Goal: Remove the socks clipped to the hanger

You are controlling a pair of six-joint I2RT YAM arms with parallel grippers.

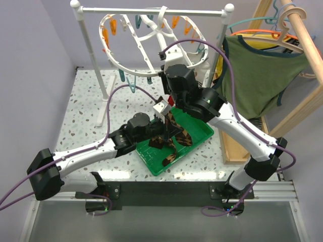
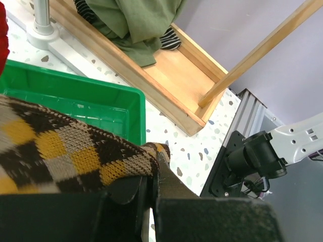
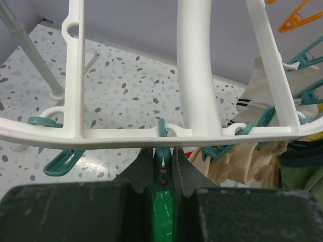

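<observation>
The white oval hanger (image 1: 146,38) hangs from the rail and fills the right wrist view (image 3: 197,75). My right gripper (image 3: 162,154) is shut on a teal clothespin (image 3: 162,143) under the hanger's rim; in the top view it (image 1: 170,97) sits just below the frame. A bit of red sock (image 1: 173,100) shows under it. My left gripper (image 2: 154,161) is shut on a brown-and-tan checkered sock (image 2: 55,146) and holds it over the green tray (image 2: 75,96). In the top view the left gripper (image 1: 164,132) is above the tray. A white sock (image 3: 260,80) stays clipped at the right.
The green tray (image 1: 202,132) holds more checkered socks (image 1: 174,154). The white rail stand (image 1: 151,10) carries the hanger. An olive tank top (image 1: 262,75) hangs on a wooden frame at the right, whose base (image 2: 171,75) lies beside the tray. Orange pins (image 1: 106,33) dangle from the hanger.
</observation>
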